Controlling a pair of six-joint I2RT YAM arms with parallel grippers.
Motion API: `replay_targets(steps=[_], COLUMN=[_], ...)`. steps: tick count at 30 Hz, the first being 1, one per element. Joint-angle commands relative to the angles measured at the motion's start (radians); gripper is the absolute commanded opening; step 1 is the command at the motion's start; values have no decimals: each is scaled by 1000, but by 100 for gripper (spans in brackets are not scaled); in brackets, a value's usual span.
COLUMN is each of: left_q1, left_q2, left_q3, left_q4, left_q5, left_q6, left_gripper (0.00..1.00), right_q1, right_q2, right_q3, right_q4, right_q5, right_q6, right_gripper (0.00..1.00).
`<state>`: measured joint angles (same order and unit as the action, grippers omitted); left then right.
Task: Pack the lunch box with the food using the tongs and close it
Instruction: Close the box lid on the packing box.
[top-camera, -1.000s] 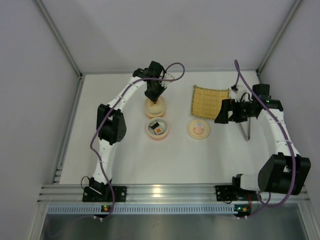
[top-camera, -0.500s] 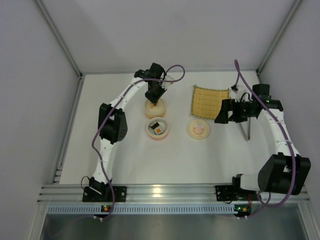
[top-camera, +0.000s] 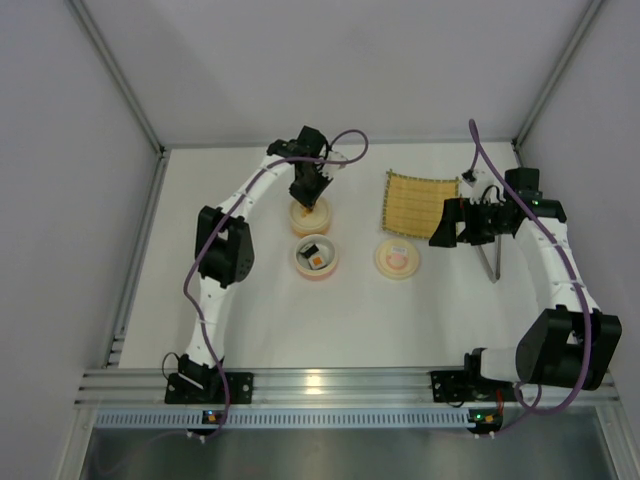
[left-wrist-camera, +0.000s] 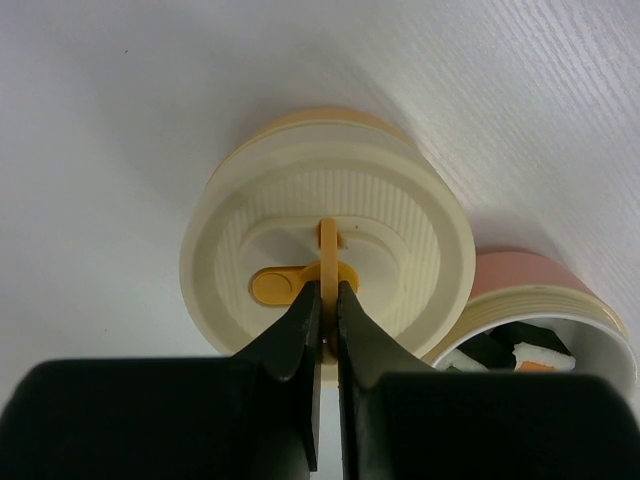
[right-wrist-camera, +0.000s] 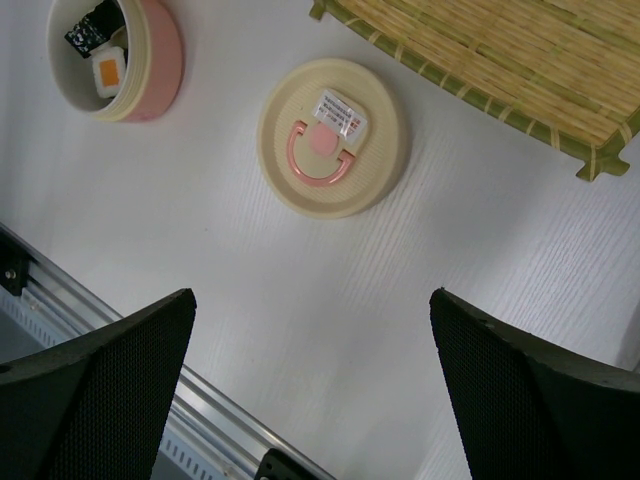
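My left gripper (left-wrist-camera: 328, 292) is shut on the upright orange handle (left-wrist-camera: 327, 245) of a cream lid (left-wrist-camera: 420, 235). That lid sits on the orange-rimmed bowl (top-camera: 310, 214) of the lunch box. Beside it, the pink-rimmed bowl (top-camera: 316, 258) stands uncovered with sushi-roll food (right-wrist-camera: 98, 58) inside. Its pink-handled lid (right-wrist-camera: 331, 137) lies flat on the table, to the right of that bowl. The grey tongs (top-camera: 490, 263) lie on the table under my right arm. My right gripper (right-wrist-camera: 311, 296) hovers open and holds nothing, above the table near the pink-handled lid.
The woven bamboo mat (top-camera: 421, 203) lies at the back right, just beyond the pink-handled lid. Grey walls close in the table on three sides, and an aluminium rail (top-camera: 330, 385) runs along the near edge.
My left gripper has stayed over the orange-rimmed bowl, still pinching the lid's handle. The right arm has not moved.
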<state>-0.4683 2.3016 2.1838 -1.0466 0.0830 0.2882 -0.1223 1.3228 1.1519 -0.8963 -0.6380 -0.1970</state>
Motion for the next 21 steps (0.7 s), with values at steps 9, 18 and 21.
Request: replay_targets(steps=[9, 18, 21], left_q1=[30, 42, 40], left_q2=[-39, -59, -82], left_q3=[-110, -114, -133], left_q4=[69, 57, 66], left_q5=[32, 35, 17], left_q6=[-11, -23, -50], left_gripper=[8, 30, 33], right_q1=[-13, -13, -13], right_q2=[-19, -23, -25], right_q3=[6, 8, 8], right_q4=[65, 62, 60], right_q5=[-37, -42, -42], right_q6=[1, -1, -2], right_gripper=[99, 99, 99])
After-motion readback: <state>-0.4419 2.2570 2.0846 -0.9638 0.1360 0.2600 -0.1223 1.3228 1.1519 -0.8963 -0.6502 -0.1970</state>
